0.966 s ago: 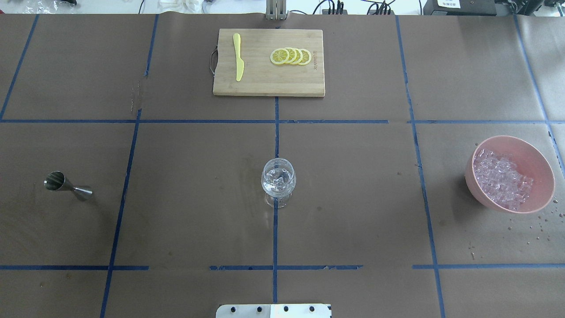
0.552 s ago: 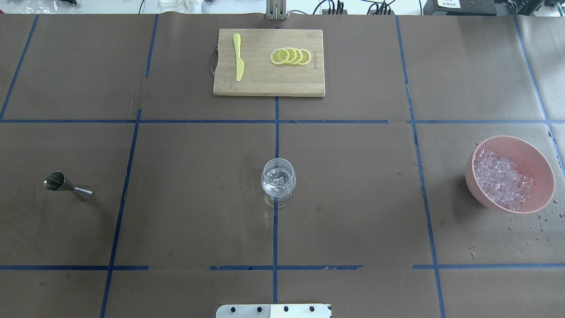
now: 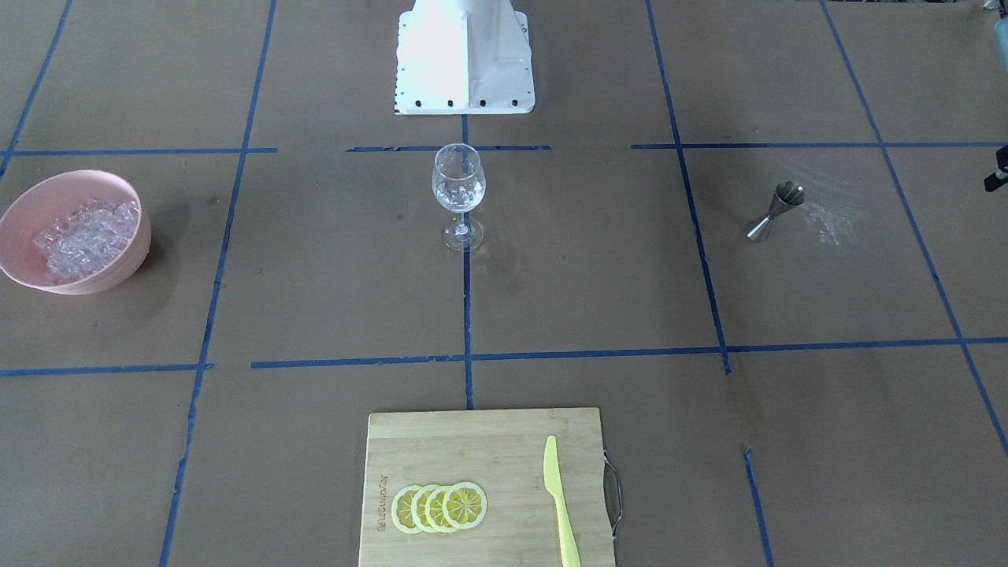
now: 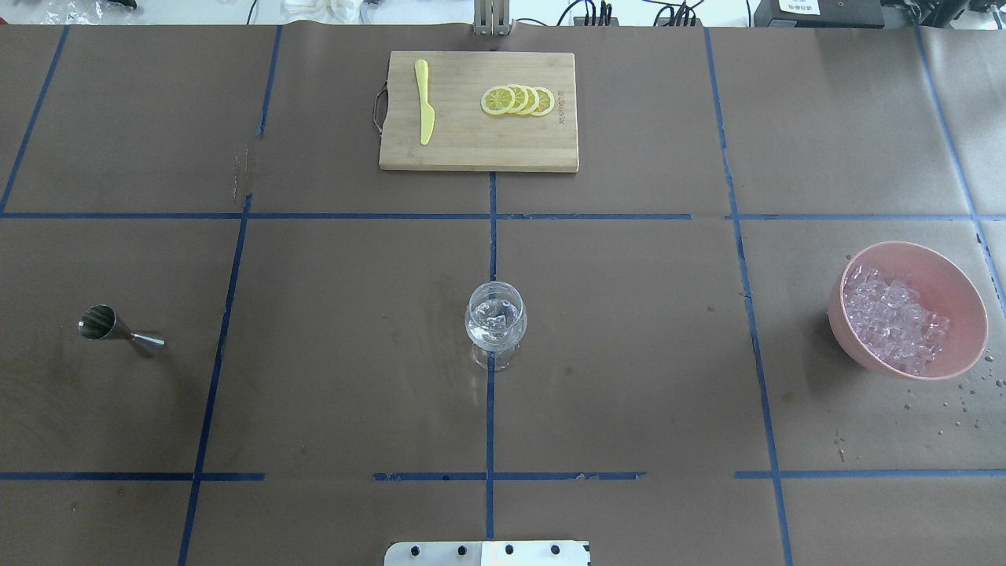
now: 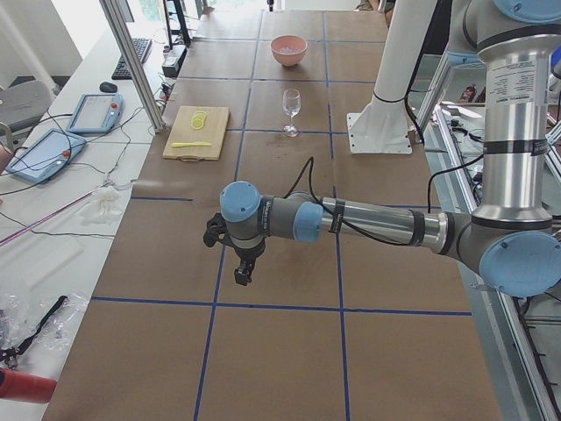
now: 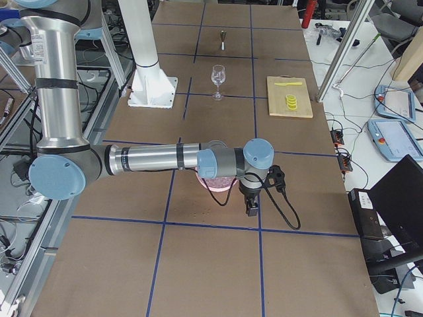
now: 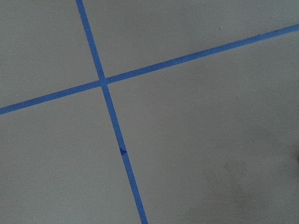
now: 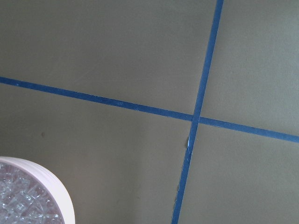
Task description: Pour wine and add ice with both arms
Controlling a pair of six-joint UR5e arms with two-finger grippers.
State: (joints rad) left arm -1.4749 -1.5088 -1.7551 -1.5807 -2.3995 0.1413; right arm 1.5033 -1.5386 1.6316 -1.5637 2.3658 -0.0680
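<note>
A clear wine glass point(image 4: 496, 322) stands upright at the table's middle, with something clear and glassy in its bowl; it also shows in the front view point(image 3: 458, 189). The ice point(image 4: 892, 318) is heaped in a pink bowl point(image 4: 963, 279) at the right. A steel jigger point(image 4: 118, 328) stands at the left. My left gripper point(image 5: 241, 272) shows only in the exterior left view, above bare table far from the glass; it is open. My right gripper point(image 6: 251, 208) shows in the exterior right view, beside the bowl point(image 6: 215, 183); it is open.
A bamboo cutting board point(image 4: 471, 149) lies at the far middle with lemon slices point(image 4: 517, 101) and a yellow knife point(image 4: 424, 102). The white pedestal base point(image 3: 465, 55) stands at the near edge. Water drops point(image 4: 955, 405) speckle the paper near the bowl.
</note>
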